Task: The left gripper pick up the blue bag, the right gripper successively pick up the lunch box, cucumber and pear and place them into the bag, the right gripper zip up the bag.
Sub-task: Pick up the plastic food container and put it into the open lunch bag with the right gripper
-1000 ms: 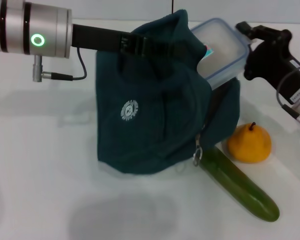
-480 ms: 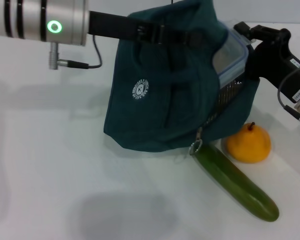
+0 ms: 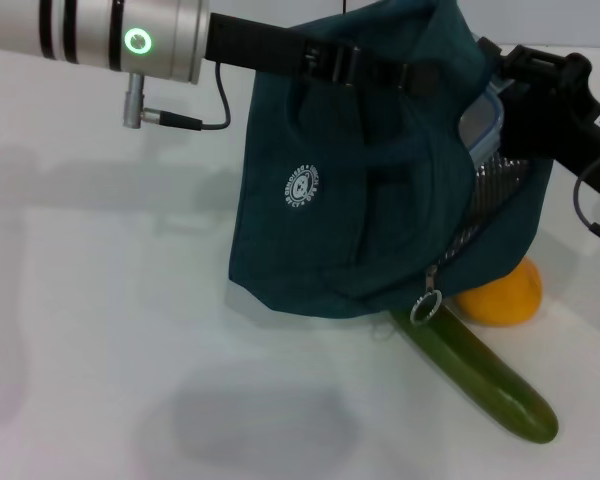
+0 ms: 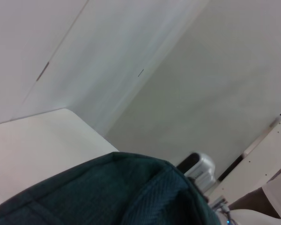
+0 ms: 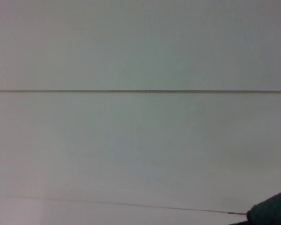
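Head view: left gripper [image 3: 395, 72] clamps the top of the blue bag [image 3: 370, 200], holding it off the table [image 3: 100, 330]. Right gripper [image 3: 515, 95] at the bag mouth pinches the lunch box [image 3: 483, 115], mostly inside. Cucumber [image 3: 480, 375] and pear [image 3: 505, 292] lie below the bag.
Left wrist view: mostly wall and table, bag fabric along the bottom.
Right wrist view: blank wall.

blue bag [image 3: 370, 190] hangs above table [image 3: 100, 330], centre-right. lunch box [image 3: 483, 122] sits in its opening at the bag's 2 o'clock edge. cucumber [image 3: 477, 378] lies on the table at bag's 5 o'clock; pear [image 3: 505, 293] just beside it, at cucumber's 1 o'clock, partly behind the bag.
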Controlling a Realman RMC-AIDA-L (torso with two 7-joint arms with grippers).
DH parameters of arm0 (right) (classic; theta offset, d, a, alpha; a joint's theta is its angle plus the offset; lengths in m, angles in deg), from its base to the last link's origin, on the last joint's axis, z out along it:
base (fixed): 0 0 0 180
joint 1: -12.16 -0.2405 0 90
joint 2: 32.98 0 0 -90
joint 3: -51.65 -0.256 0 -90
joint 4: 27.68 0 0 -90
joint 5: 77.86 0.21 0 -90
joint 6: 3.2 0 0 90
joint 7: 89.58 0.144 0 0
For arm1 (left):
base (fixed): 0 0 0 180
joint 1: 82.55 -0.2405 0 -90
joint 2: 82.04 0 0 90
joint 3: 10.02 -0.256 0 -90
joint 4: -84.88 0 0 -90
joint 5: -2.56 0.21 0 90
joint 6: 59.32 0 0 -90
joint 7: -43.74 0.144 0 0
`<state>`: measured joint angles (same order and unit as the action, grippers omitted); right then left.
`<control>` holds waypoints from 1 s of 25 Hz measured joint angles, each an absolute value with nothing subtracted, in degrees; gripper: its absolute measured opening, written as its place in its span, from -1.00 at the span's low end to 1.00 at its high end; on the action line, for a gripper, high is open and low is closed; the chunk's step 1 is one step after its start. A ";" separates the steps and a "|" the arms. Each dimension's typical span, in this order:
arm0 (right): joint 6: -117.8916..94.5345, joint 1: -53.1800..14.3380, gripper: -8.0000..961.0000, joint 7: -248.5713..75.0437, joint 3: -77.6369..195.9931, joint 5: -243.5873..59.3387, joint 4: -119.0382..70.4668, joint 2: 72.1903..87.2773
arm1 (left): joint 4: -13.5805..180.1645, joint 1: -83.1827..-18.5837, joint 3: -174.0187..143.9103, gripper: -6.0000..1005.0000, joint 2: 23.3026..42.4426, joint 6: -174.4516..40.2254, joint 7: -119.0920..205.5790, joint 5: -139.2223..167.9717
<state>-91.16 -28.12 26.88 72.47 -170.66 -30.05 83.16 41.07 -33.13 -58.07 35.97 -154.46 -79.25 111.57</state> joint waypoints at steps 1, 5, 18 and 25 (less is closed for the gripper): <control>-91.52 -28.12 -0.75 26.38 72.49 -170.70 -29.66 83.10 | 41.08 -33.15 -58.01 -0.88 35.83 -154.49 -79.25 111.50; -90.89 -27.93 -0.75 25.77 72.53 -170.72 -27.50 82.96 | 41.53 -33.81 -57.62 -0.88 34.81 -154.54 -79.23 110.25; -87.43 -29.85 -0.75 18.69 75.82 -170.62 -23.82 83.11 | 43.54 -35.19 -57.48 -0.88 33.68 -154.06 -79.05 109.30; -87.78 -32.86 -0.75 18.28 81.30 -170.62 -23.07 83.00 | 44.37 -35.80 -57.47 -0.88 33.89 -154.07 -78.74 109.26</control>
